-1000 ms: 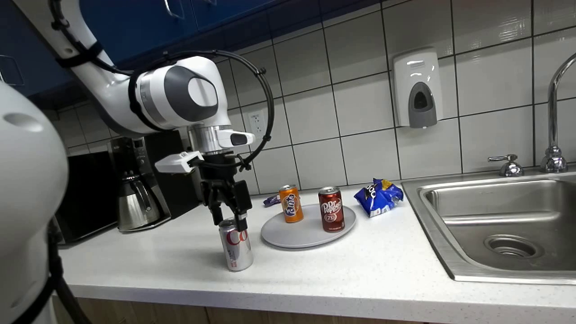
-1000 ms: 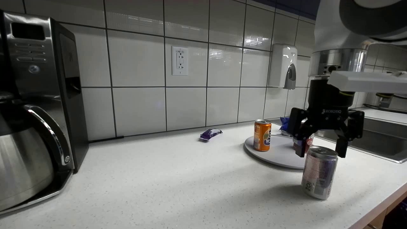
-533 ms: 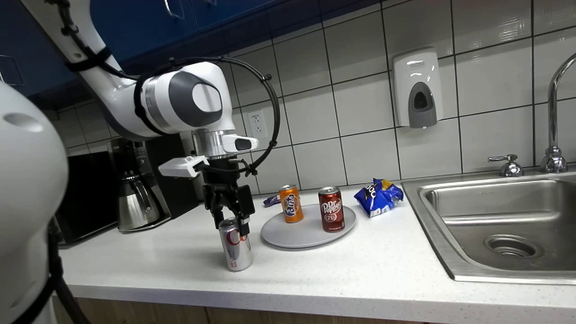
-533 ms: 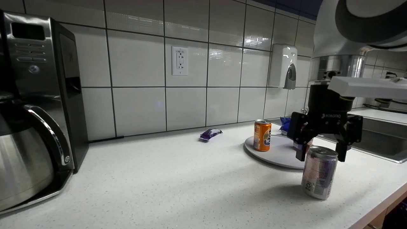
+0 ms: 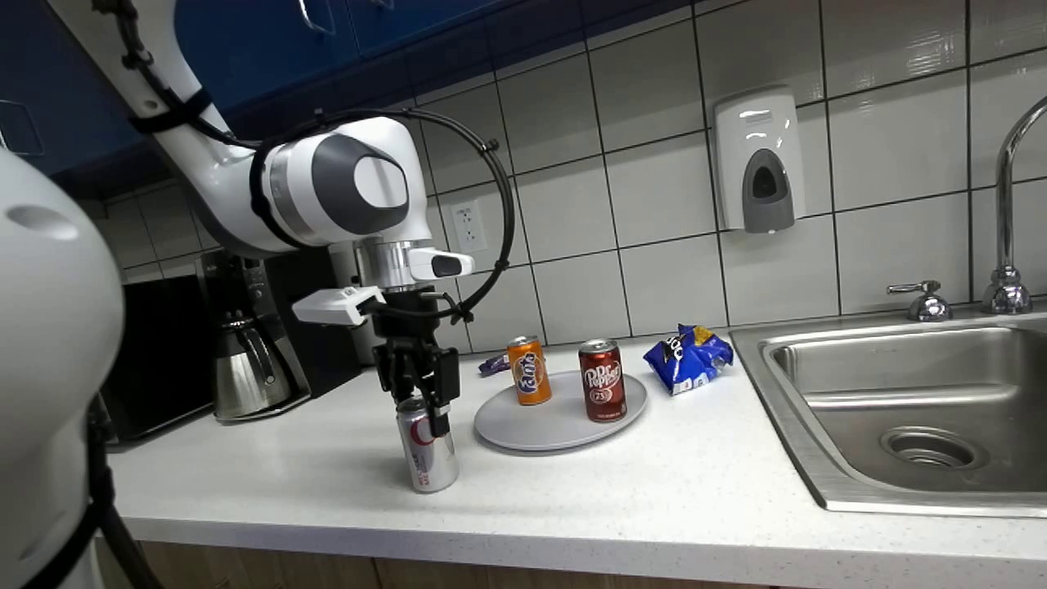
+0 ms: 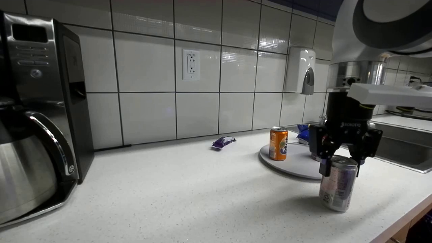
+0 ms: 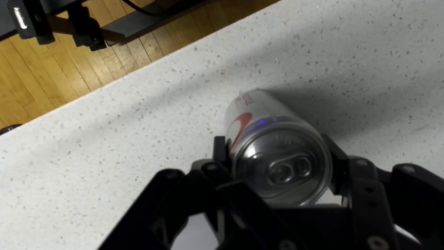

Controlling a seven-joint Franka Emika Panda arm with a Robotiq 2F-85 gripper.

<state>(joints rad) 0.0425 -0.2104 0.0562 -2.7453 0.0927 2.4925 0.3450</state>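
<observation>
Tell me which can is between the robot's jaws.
The silver metal can with red lettering stands between them on the white countertop; the orange Fanta can and dark red Dr Pepper can are on the round grey plate.

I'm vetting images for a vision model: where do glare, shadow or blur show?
Wrist view: the gripper is very dark and looks slightly soft; the silver can has a glint on its lid, with a blurry-edged shadow beside it on the counter. In an exterior view, streaky glare on the tiles; in an exterior view, a bright streak inside the sink.
</observation>
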